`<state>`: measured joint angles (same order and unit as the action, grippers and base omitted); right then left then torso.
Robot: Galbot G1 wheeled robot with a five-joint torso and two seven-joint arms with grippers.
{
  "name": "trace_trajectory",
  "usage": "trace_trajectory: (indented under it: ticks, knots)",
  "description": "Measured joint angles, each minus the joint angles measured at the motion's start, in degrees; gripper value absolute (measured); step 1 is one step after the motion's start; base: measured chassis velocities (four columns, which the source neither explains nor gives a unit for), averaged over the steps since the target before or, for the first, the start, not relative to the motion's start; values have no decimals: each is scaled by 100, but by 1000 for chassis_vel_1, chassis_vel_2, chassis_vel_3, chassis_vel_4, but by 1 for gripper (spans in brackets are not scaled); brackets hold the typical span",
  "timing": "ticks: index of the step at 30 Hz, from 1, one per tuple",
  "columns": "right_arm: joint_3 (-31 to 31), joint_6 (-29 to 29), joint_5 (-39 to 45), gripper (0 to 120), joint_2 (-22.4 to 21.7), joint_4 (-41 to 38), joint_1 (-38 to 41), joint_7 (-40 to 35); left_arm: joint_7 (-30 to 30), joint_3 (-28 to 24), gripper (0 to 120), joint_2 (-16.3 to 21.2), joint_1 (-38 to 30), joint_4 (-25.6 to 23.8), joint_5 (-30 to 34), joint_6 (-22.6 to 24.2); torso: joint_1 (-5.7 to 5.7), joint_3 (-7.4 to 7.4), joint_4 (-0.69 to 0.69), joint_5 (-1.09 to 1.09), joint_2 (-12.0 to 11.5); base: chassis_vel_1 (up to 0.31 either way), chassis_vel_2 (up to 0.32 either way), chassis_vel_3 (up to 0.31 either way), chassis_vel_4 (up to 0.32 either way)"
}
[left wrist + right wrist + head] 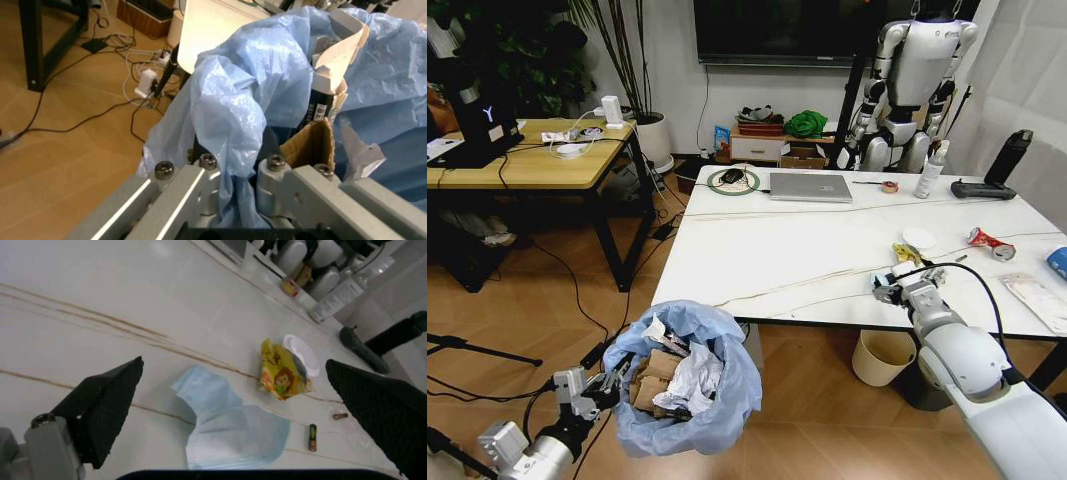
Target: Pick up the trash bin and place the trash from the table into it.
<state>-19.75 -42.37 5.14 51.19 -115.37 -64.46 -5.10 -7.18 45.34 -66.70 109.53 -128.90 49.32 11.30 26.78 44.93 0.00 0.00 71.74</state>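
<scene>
The trash bin (727, 400), lined with a puffy light-blue bag, sits low at the table's near left corner with cardboard and crumpled paper inside. My left gripper (613, 382) is shut on its rim; the left wrist view shows the bag (233, 115) pinched between the fingers (180, 185). My right gripper (907, 284) hovers open over the white marble table (807, 250), its pads (107, 405) straddling a blue face mask (230, 427). Beyond lie a yellow wrapper (283, 371), a crushed red can (990, 244), a blue-white cup (1058, 262) and a white packet (1037, 298).
A grey laptop (811, 187), a spray bottle (930, 172) and a black device (984, 189) occupy the table's far side. A cream bin (882, 355) stands under the table. A wooden desk (527, 165) is at the left, with cables across the floor.
</scene>
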Motion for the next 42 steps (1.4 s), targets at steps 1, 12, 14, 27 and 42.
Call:
trace_trajectory:
  ticks: [1, 12, 14, 27, 42]
  knots:
    - [86, 2, -30, 100, -34, 44, 50, 103, -1, 2, 1, -10, 5, -7, 0, 0, 0, 0, 0, 0, 0, 0, 0, 0, 0]
    - [617, 15, -762, 100, -79, 652, 476, 374, -3, 30, 1, -72, 31, -55, -12, -2, 0, 0, 1, 0, 0, 0, 0, 0, 0]
    - [616, 16, -810, 100, -80, 726, 502, 379, -3, 34, 1, -76, 37, -58, -13, -3, 0, 0, 0, 0, 0, 0, 0, 0, 0]
    - [423, 20, -1154, 97, -114, 935, 502, 577, -7, 28, 1, -90, 61, -88, -29, -7, 0, 0, 0, 0, 0, 0, 0, 0, 0]
    - [392, 23, -1157, 42, -123, 1033, 429, 701, -16, 32, 1, -93, 95, -109, -49, -12, 0, 0, 0, 0, 0, 0, 0, 0, 0]
